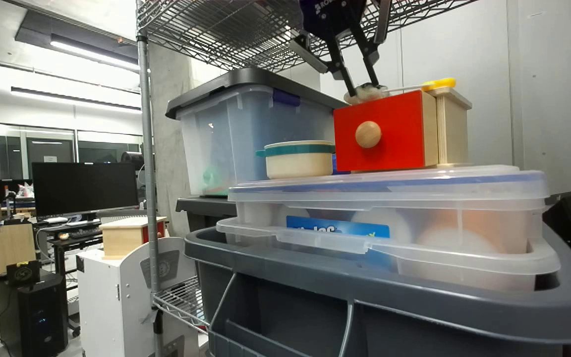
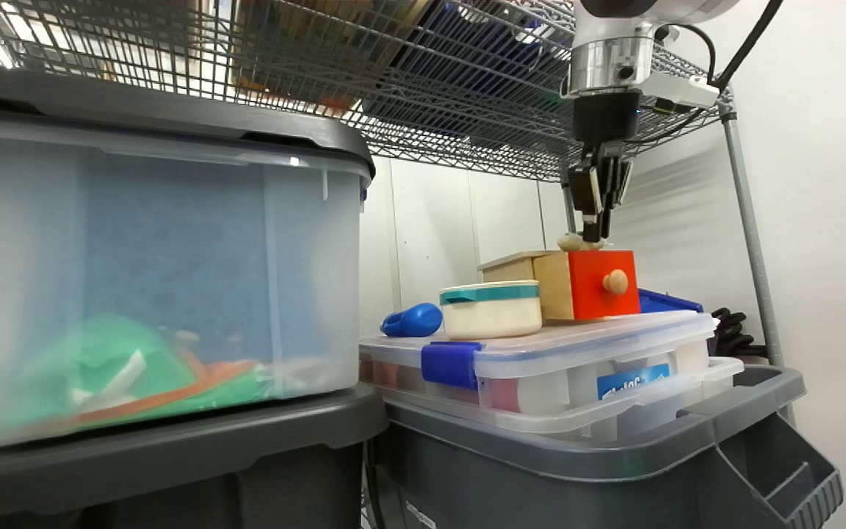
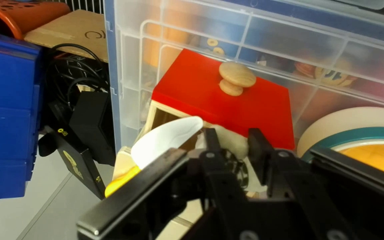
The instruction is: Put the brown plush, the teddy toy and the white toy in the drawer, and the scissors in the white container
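Note:
The drawer (image 1: 384, 131), red-fronted with a round wooden knob, is pulled out of its pale casing (image 1: 454, 126). My gripper (image 3: 233, 136) points down over it, fingers parted around a pale beige plush (image 3: 233, 141) at the drawer's top. A dark patterned patch shows between the fingers. Whether this is the brown plush or the teddy toy I cannot tell. Across the drawer's rim lies a white piece (image 3: 165, 141) with a yellow end, possibly the white toy. Beside the drawer stands the white container (image 2: 491, 312) with a teal band; something orange shows inside. The scissors are hidden or out of view.
The drawer and container rest on a clear lidded box (image 1: 389, 218) set in a grey tote (image 1: 315, 267). A tall clear bin (image 1: 256, 129) rises alongside. A wire shelf (image 2: 460, 95) hangs overhead. Blue bins (image 3: 5, 116) and black cables are beside the box.

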